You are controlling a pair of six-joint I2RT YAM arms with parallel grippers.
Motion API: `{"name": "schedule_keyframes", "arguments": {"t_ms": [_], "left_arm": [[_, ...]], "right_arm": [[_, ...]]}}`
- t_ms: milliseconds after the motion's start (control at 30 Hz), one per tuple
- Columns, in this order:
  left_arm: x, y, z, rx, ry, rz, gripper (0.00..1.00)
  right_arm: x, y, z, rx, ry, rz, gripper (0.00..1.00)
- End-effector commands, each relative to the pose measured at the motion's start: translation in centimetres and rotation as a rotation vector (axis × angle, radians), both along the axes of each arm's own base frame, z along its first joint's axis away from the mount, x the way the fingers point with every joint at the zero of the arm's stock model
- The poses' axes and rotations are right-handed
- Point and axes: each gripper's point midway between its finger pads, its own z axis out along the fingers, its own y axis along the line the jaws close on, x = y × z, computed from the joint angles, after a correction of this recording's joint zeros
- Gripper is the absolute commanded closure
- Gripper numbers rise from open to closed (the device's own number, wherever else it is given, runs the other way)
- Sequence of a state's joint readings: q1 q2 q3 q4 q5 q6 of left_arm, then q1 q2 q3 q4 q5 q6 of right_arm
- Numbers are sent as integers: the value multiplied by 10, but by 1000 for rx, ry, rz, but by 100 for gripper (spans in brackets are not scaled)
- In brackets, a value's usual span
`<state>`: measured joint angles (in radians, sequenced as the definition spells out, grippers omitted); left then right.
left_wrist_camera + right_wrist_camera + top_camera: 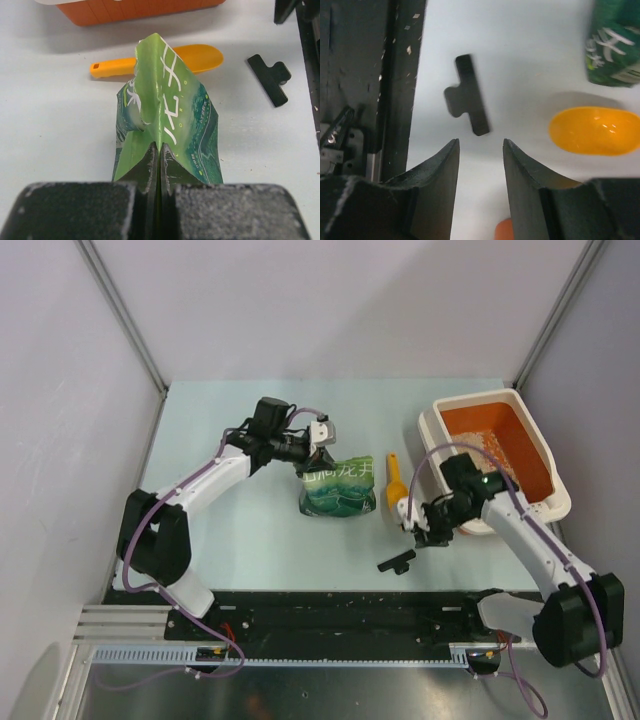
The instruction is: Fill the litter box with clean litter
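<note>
Left gripper (pixel 159 150) clamps bag (pixel 175 115); right gripper (pixel 481 146) hovers agape.

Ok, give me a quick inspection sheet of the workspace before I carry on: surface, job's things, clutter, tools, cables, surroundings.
Surface: pale table, no spilled litter seen.
Job's things: litter box at the far right, orange inside, a layer of clean litter in it.
Clutter: orange scoop lying left of the box; black clip near the front edge.
Tools: left tool shut on the top edge of the green bag; right tool open, empty, near the clip.
Cables: purple cables along both arms, no snag seen.
Surroundings: plain walls, metal posts; black trough and metal rail along the front.
</note>
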<state>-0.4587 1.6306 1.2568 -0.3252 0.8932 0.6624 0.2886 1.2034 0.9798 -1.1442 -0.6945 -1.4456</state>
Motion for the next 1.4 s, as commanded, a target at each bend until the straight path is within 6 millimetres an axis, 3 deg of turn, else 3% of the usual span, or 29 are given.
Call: {"name": "schedule_keyframes", "arguments": {"t_ms": [0, 367, 633, 900, 1033, 1167, 1300, 1367], "left_arm": [[7, 6, 15, -7, 29, 52, 100], [2, -2, 18, -5, 41, 51, 100], [-7, -6, 11, 4, 60, 40, 100], [-12, -8, 10, 6, 64, 30, 100], [-11, -9, 9, 7, 69, 31, 100], [-11, -10, 10, 3, 73, 27, 100], [-11, -10, 12, 1, 64, 27, 98], [-10, -10, 13, 0, 59, 26, 80]], "right_arm": [[3, 1, -21, -61, -221, 170, 55], [-35, 8, -78, -88, -252, 365, 54], [-33, 12, -95, -59, -351, 344, 53], [-30, 26, -93, -11, -369, 289, 61], [-31, 27, -94, -14, -355, 278, 81], [-29, 26, -90, -12, -361, 247, 95], [-20, 28, -62, 7, -383, 166, 100], [-15, 31, -35, 34, -370, 94, 100]]}}
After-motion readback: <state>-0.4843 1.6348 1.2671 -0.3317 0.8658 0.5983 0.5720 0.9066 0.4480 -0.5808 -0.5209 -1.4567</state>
